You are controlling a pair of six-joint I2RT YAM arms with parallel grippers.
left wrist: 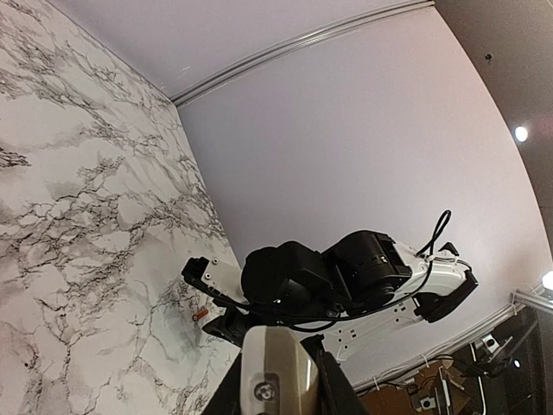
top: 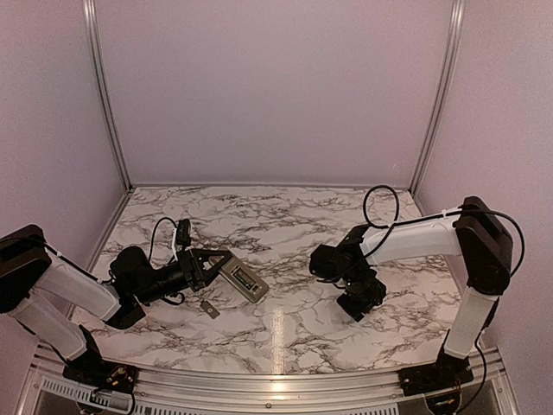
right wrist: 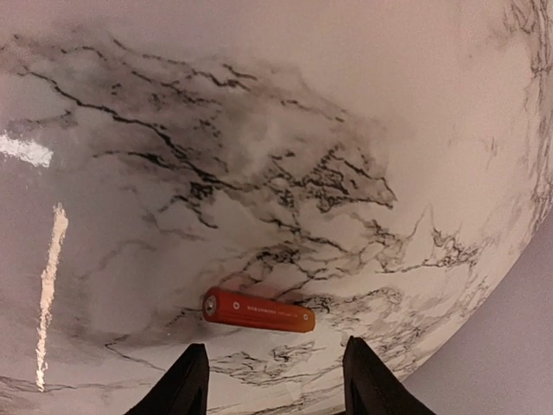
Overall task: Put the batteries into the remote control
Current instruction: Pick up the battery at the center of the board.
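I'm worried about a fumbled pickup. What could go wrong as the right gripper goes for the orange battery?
1. The orange battery lies on its side on the glossy table, lengthwise across the open right gripper's gap. Closing may pinch only its ends, so it might pop out or roll.
2. The left gripper holds the remote by one end. Pressing a battery in could make it pivot or slip.
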